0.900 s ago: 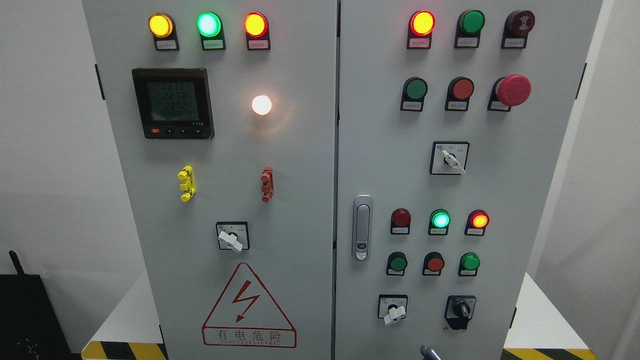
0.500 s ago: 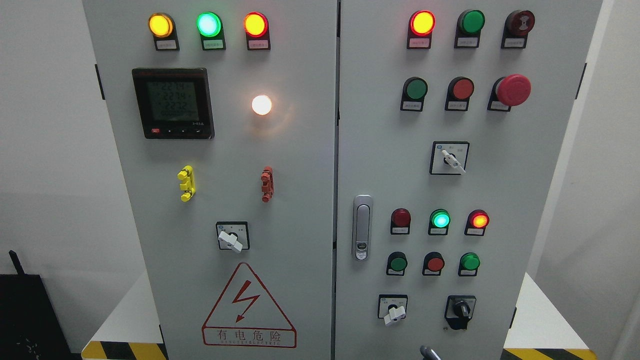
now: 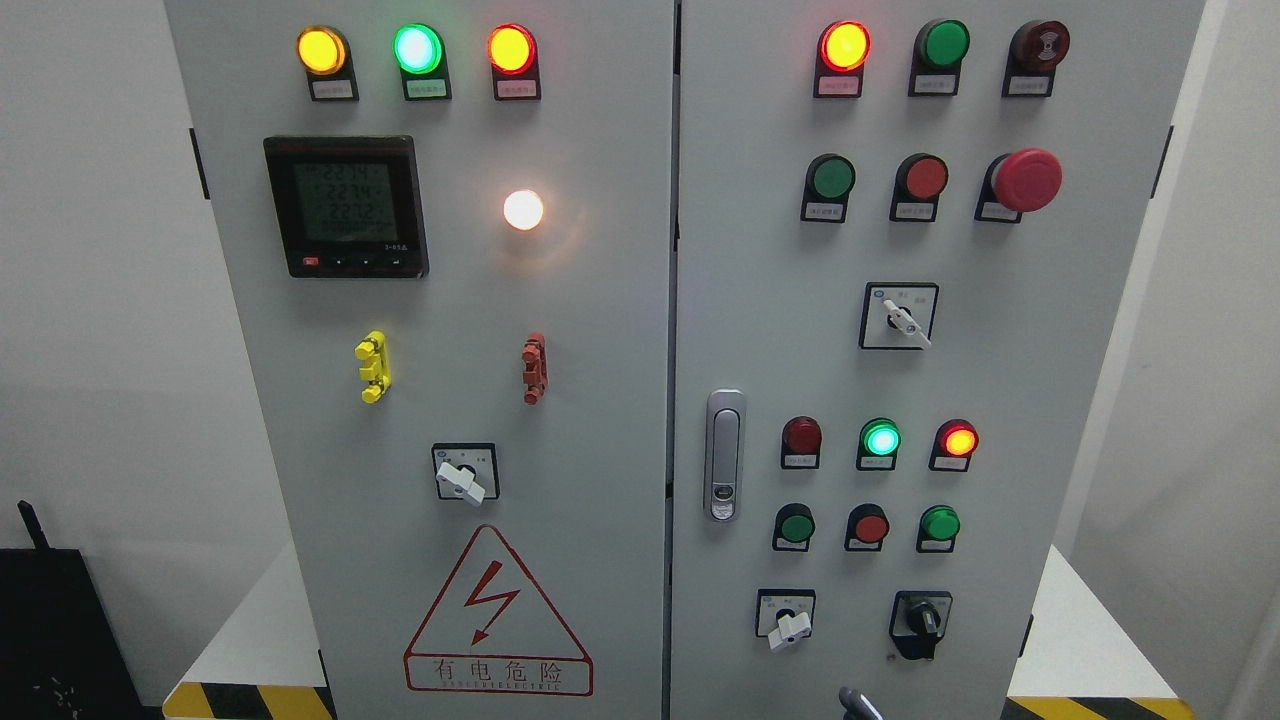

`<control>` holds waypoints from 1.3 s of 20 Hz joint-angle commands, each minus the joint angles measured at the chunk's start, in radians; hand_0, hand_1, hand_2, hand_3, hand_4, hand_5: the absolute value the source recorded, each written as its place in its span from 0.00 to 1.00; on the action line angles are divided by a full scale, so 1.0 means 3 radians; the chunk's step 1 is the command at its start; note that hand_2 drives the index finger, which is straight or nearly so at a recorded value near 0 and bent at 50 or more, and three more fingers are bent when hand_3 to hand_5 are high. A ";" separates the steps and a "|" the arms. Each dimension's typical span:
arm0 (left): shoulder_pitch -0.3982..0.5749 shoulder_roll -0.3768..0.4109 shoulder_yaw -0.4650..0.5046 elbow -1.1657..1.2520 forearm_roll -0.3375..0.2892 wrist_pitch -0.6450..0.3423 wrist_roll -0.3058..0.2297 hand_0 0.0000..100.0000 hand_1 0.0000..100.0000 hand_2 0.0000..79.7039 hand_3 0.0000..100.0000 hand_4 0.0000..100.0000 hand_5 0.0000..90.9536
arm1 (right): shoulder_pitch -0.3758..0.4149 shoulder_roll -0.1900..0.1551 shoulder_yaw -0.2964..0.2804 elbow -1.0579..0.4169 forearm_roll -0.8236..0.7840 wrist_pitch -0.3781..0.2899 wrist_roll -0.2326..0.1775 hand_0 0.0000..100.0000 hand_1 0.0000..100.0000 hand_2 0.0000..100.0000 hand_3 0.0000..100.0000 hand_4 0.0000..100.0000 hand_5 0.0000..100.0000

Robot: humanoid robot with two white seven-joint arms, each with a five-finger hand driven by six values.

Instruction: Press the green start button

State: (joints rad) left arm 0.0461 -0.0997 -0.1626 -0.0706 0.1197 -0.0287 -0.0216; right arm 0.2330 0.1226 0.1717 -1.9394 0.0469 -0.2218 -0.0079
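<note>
Since the labels are too small to read, which one is the green start button cannot be told: green push buttons sit on the right door of the cabinet (image 3: 1000,400), one upper (image 3: 832,178) beside a red button (image 3: 925,177), two lower (image 3: 796,525) (image 3: 940,523). Each looks a rigid, smooth, spring-loaded cap, best met square at its centre with one fingertip. A grey tip (image 3: 851,702) at the bottom edge may be the right hand; its fingers' state cannot be told.
</note>
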 commanded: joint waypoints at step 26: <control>0.0000 0.0000 0.0000 0.0000 0.0000 -0.0002 0.0000 0.12 0.56 0.00 0.00 0.00 0.00 | -0.0521 0.0011 -0.0577 0.0319 0.2021 -0.0437 -0.0168 0.17 0.29 0.00 0.32 0.28 0.11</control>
State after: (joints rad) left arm 0.0463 -0.0997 -0.1626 -0.0705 0.1197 -0.0286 -0.0215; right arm 0.0946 0.1245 0.0583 -1.8622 0.5369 -0.3465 -0.0491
